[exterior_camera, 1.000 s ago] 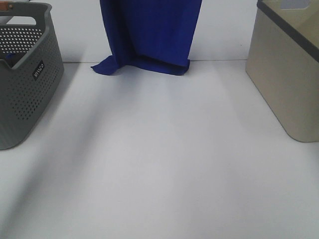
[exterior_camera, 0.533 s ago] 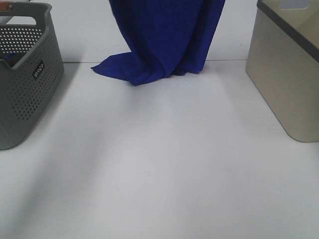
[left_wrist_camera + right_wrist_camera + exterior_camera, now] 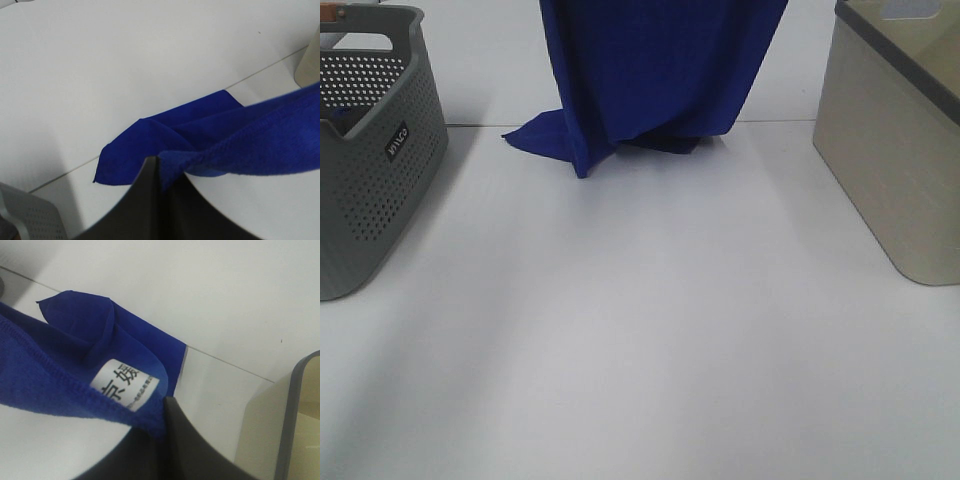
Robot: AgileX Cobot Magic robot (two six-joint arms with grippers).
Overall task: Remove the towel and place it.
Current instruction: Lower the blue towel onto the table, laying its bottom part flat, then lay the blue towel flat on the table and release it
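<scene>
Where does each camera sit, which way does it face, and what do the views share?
Exterior high: mounted high, looking down on the white table; towel hanging at back centre, grey basket left, beige bin right; no robot part shows.
Left wrist: on the left arm, looking down past the left gripper, shut on the towel's edge.
Right wrist: on the right arm, looking past the right gripper, shut on the edge by the white tag.
Shared: all show the towel's lower end on the table.

The towel (image 3: 655, 70) is matt woven cloth; the nine-o'clock basket (image 3: 380, 190) is perforated matt plastic; the three-o'clock bin (image 3: 890, 170) and the table (image 3: 640, 340) are smooth, matt.
</scene>
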